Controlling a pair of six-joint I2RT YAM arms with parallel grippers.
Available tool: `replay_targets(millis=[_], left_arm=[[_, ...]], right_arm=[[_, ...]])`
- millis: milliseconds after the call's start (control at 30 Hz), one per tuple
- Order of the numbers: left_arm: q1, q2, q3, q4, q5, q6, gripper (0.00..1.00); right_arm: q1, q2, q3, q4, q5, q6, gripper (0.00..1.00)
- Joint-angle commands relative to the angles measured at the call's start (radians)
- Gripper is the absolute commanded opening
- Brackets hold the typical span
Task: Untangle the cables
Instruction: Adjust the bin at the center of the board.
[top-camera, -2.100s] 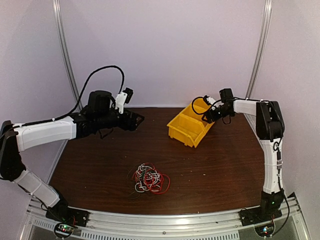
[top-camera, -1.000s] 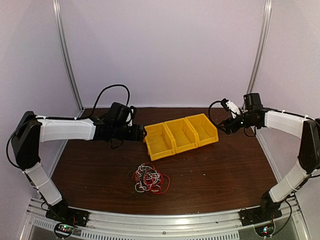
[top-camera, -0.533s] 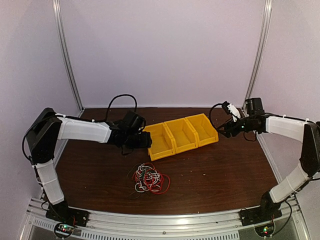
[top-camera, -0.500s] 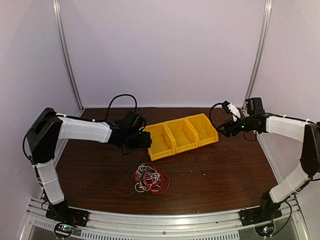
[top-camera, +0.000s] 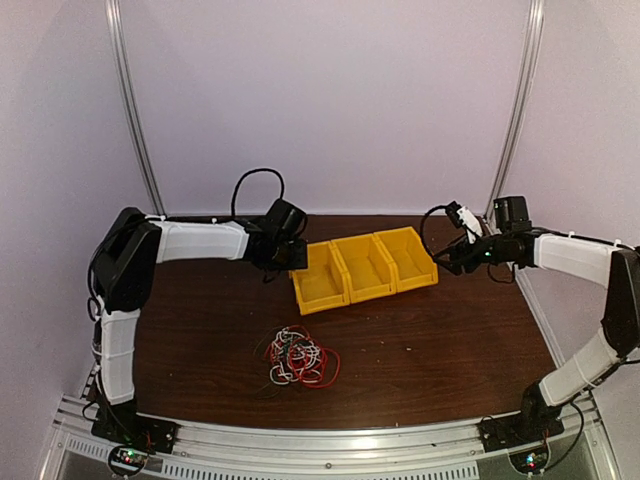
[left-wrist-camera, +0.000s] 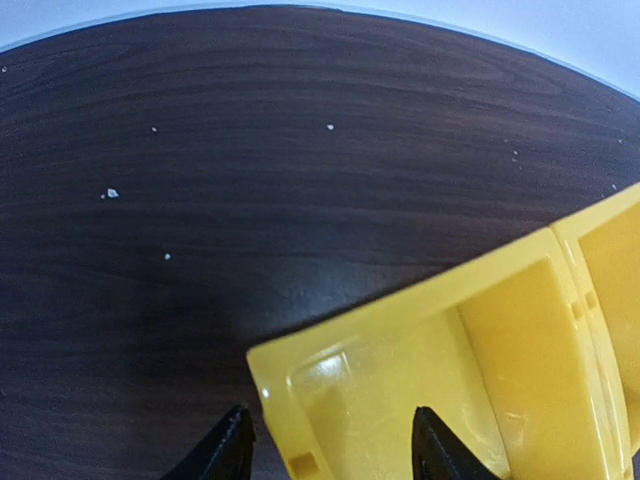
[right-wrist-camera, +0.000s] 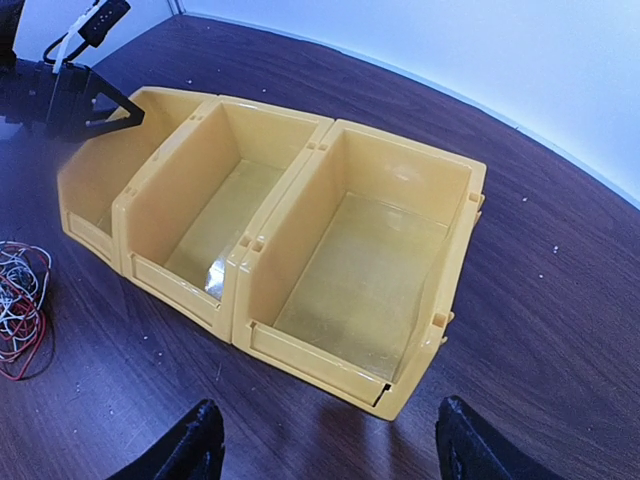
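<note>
Arms (top-camera: 200, 240): two, both reached out toward the back of the table (top-camera: 450, 340).
Grippers: two, one at each end of the bin (top-camera: 365, 290).
Bin: one, yellow, three compartments in a row, all bare inside.
Cables (top-camera: 300, 358): one clump of thin red, white and black wires; number of single wires not tellable.
Cables, place: on the table, near the middle, toward the bases, nearer the camera than the bin's left end and apart from it.
Cables, axis: loose, roughly round heap, a little wider across than deep; no clear heading; small loops stray out on its near-left side.
Left gripper (top-camera: 293, 253): at the bin's left end, jaws apart astride the end wall, one finger (left-wrist-camera: 225, 455) outside over the table, the other over the compartment; gap wider than the wall, no clamp seen; contact with the wall not tellable.
Right gripper (top-camera: 448, 263): just beside the bin's right end, jaws spread wide, only bare table between them, nothing held.
Cables to left gripper: well apart, nearer the bases and slightly to its right.
Cables to right gripper: well apart, beyond the whole bin; only at the left edge of the right wrist view, past the left compartment.
</note>
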Motion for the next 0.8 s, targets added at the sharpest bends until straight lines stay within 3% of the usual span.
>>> replay_targets(millis=[0,300,400,567,767], left_arm=[[0.049,0.049,0.086,-0.005,-0.013,0.064,0.55],[0.095,0.081,0.158,0.031,0.016,0.154,0.56],[0.095,0.048,0.168,0.027,0.053,0.199,0.61],[0.068,-0.105,0.098,0.037,0.109,0.274,0.69],[-0.026,-0.370,-0.122,0.078,0.069,0.413,0.70]], right_arm=[[-0.018,-0.024,-0.011,0.024,-0.019,-0.005,0.73],[-0.049,-0.012,-0.015,0.024,-0.042,-0.003,0.73],[-0.058,-0.007,-0.017,0.021,-0.052,-0.005,0.73],[-0.076,-0.011,-0.018,0.015,-0.079,-0.009,0.73],[-0.086,-0.036,-0.029,0.012,-0.118,-0.036,0.73]])
